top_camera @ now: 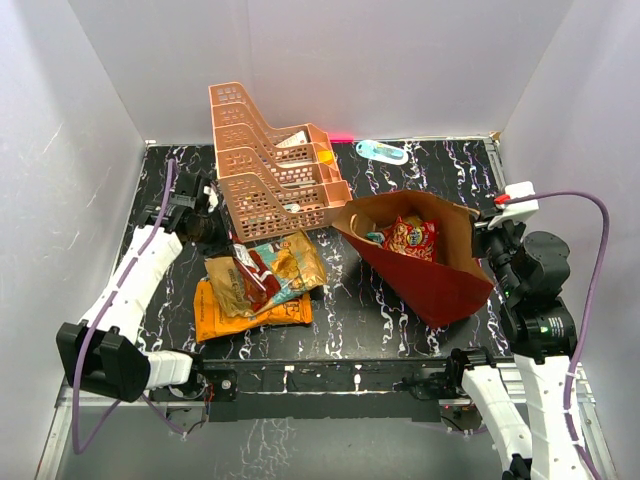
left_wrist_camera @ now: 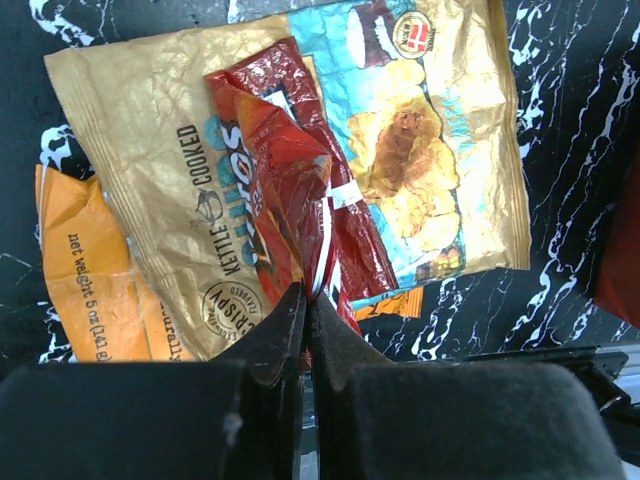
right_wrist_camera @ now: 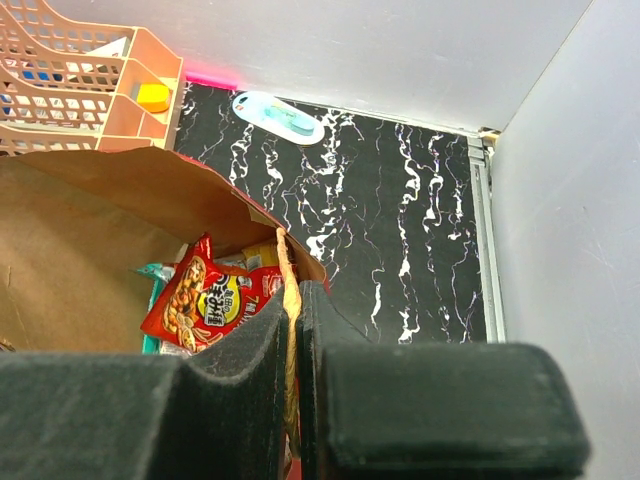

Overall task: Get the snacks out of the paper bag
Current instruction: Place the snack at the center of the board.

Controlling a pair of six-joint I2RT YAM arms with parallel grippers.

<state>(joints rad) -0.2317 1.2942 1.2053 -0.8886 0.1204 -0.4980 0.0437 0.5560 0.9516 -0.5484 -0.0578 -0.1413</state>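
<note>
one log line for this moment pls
left gripper: shut on red packet, above tan-gold chip bag | right gripper: shut on paper bag rim | inside bag: red-and-yellow packet

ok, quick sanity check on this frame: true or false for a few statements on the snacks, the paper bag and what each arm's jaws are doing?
1. The left jaws are shut on the red packet. True.
2. The paper bag is empty. False: a red-and-yellow packet lies inside it.
3. The right jaws pinch the paper bag's rim. True.
4. The tan-gold chip bag lies under the orange chip bag. False: the tan-gold one lies on top of the orange one.
5. The bottle sits in the peach rack. False: it lies on the table by the back wall, right of the rack.
</note>
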